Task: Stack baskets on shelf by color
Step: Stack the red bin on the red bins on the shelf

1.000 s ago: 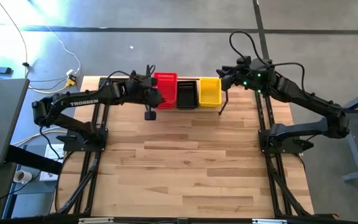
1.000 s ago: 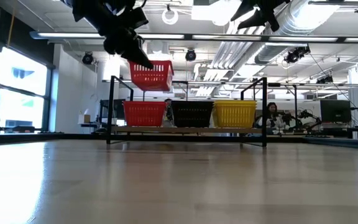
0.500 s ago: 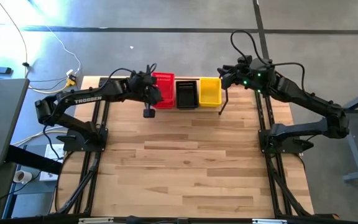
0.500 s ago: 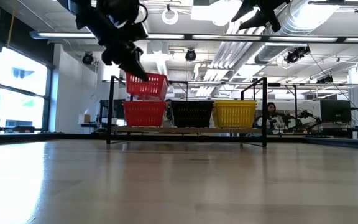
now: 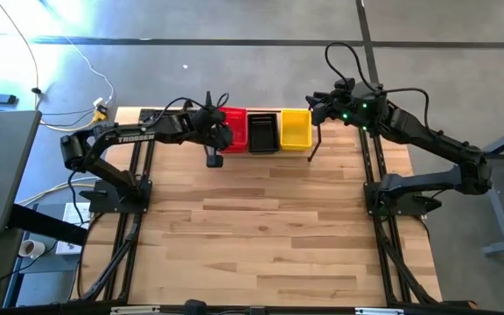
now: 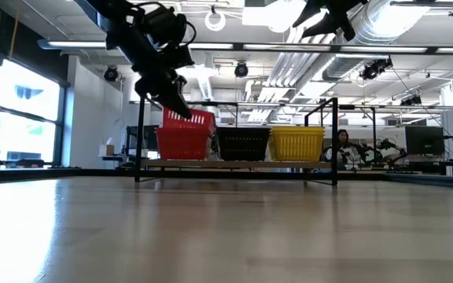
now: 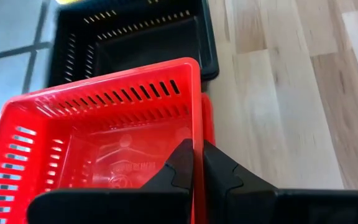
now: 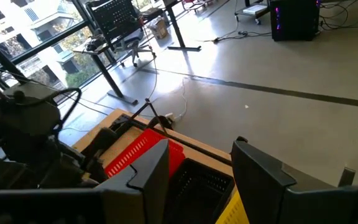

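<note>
The left end effector (image 7: pixel 197 167) is clamped on the side wall of a red basket (image 7: pixel 98 134), one finger inside the rim and one outside. The held basket hangs tilted, partly sunk into another red basket (image 6: pixel 181 144) at the left end of the shelf (image 6: pixel 234 163); its lower part is hidden inside that one. A black basket (image 5: pixel 262 131) sits in the middle of the shelf and a yellow basket (image 5: pixel 296 128) at the right end, side by side. How many baskets are nested in each pile cannot be made out. The right end effector (image 8: pixel 194 168) hovers with fingers apart above the shelf's right end, near the yellow basket, holding nothing. The desk (image 5: pixel 261 227) stretches bare in front.
</note>
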You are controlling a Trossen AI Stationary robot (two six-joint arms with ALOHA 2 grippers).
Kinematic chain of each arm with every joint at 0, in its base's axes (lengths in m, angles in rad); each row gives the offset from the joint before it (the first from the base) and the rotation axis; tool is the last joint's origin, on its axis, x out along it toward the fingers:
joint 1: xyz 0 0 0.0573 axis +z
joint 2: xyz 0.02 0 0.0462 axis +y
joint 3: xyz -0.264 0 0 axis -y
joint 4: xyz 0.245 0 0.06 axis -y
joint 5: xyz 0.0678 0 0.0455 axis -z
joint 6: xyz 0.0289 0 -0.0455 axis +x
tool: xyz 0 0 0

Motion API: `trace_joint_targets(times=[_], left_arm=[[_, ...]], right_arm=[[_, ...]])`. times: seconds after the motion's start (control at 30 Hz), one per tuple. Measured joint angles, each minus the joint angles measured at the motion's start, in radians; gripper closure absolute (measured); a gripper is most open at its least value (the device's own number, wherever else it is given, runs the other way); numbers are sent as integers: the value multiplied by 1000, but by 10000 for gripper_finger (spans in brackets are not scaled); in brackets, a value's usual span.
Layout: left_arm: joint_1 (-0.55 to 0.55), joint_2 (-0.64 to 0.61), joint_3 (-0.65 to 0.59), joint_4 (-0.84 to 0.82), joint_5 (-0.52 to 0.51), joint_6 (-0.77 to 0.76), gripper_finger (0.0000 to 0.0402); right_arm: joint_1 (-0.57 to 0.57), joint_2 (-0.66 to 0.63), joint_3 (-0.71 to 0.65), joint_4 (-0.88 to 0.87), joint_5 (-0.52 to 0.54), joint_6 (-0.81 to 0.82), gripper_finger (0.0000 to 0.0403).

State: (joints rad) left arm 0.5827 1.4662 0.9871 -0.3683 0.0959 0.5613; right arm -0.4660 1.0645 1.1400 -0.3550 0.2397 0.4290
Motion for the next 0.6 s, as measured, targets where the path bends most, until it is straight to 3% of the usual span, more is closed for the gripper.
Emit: trace_joint_targets(times=[0.33,0.6], left_arm=[[1,26,0,0,-19,0,398],[15,26,0,-1,-41,2,367]], right_arm=[[3,0,0,-2,-1,16,245],[3,0,0,-2,-2,17,245]])
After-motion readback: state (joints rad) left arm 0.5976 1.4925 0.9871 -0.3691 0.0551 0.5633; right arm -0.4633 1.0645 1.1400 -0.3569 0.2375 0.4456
